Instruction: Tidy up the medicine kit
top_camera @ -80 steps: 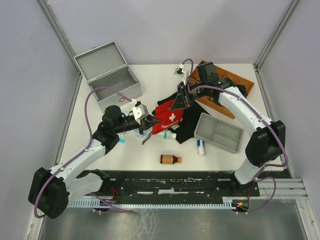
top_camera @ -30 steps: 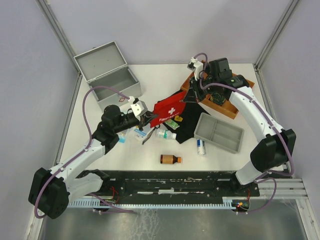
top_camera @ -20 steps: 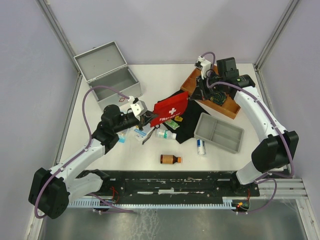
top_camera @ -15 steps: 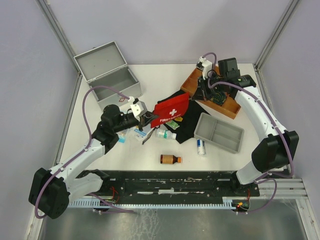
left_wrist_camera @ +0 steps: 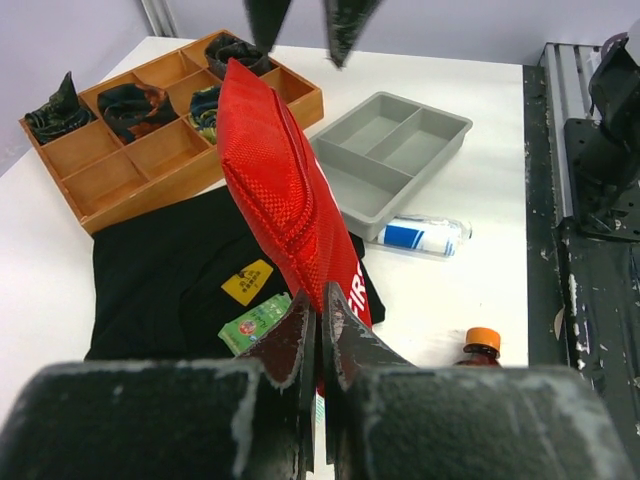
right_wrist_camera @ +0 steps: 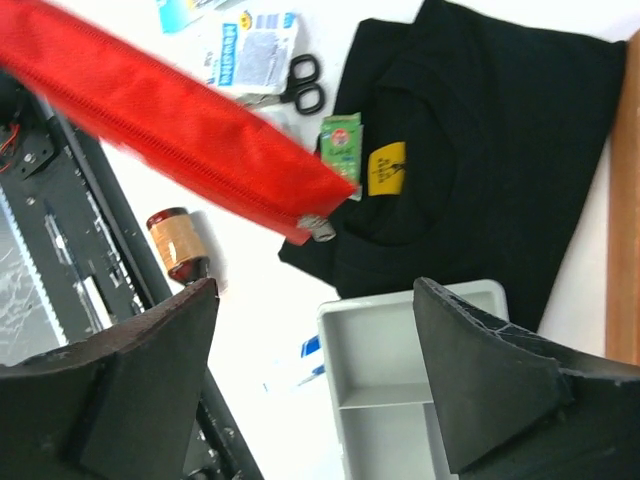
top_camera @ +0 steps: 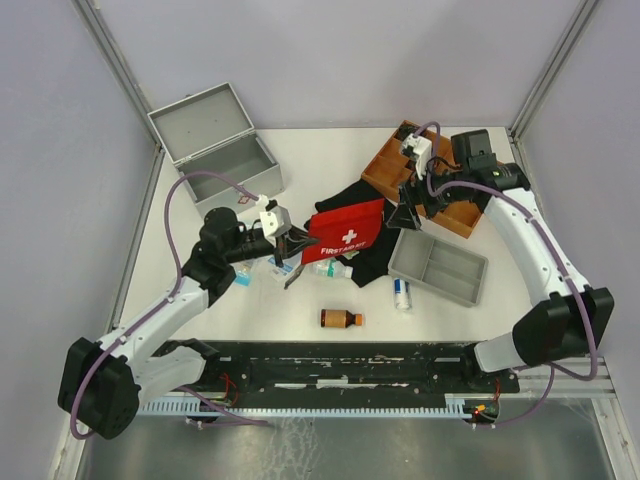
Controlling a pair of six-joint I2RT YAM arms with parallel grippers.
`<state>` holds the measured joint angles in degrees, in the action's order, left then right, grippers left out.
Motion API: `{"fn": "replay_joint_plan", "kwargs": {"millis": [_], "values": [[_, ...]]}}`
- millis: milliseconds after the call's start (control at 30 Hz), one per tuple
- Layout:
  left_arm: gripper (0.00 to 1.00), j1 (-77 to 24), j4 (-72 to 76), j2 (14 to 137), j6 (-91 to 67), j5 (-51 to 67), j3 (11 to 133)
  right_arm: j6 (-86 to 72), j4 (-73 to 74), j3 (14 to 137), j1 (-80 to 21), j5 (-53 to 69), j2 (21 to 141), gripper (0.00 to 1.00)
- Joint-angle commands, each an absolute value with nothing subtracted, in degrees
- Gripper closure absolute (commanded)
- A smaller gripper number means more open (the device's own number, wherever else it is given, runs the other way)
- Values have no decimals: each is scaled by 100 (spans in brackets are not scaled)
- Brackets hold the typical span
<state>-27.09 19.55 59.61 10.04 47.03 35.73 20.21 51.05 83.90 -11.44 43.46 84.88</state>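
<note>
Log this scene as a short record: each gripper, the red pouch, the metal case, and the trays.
left gripper: shut on red pouch
right gripper: open, empty, just off the pouch's zipper end
red pouch: raised on edge over black shirt
medicine kit: lid open, far left
grey tray: empty
wooden tray: dark bundles in some compartments

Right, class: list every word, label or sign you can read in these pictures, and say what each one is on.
"FIRST AID KIT": white letters on the red pouch; the left wrist view shows only "FIR".
White cross: on the same pouch.
Yellow label on the black shirt: too small to read.
Green sachet, blue-and-white tube: print blurred.
</note>
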Motion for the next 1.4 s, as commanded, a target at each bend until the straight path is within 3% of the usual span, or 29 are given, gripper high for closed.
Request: {"fn": "replay_joint_plan", "kwargs": {"millis": [0, 200, 467, 767, 1367], "values": [[97, -2660, 1951, 5839, 825, 4489, 4061, 1807, 4819, 7962, -1125, 4735, 7880, 10], [97, -2536, 710, 5907, 1251, 2468, 4910, 862, 4428, 7597, -1125, 4693, 7426, 8], [97, -1968, -413, 5912, 1347, 1205, 5866, -8, 3532, 6801, -1128, 4414, 6868, 9], [97, -1046, -1005, 6526, 1273, 1181, 6731, 17, 3618, 6766, -1133, 4255, 6779, 9], [97, 470, -1188, 8261, 229, 2317, 7773, 183, 3743, 6718, -1132, 4361, 6665, 9]]}}
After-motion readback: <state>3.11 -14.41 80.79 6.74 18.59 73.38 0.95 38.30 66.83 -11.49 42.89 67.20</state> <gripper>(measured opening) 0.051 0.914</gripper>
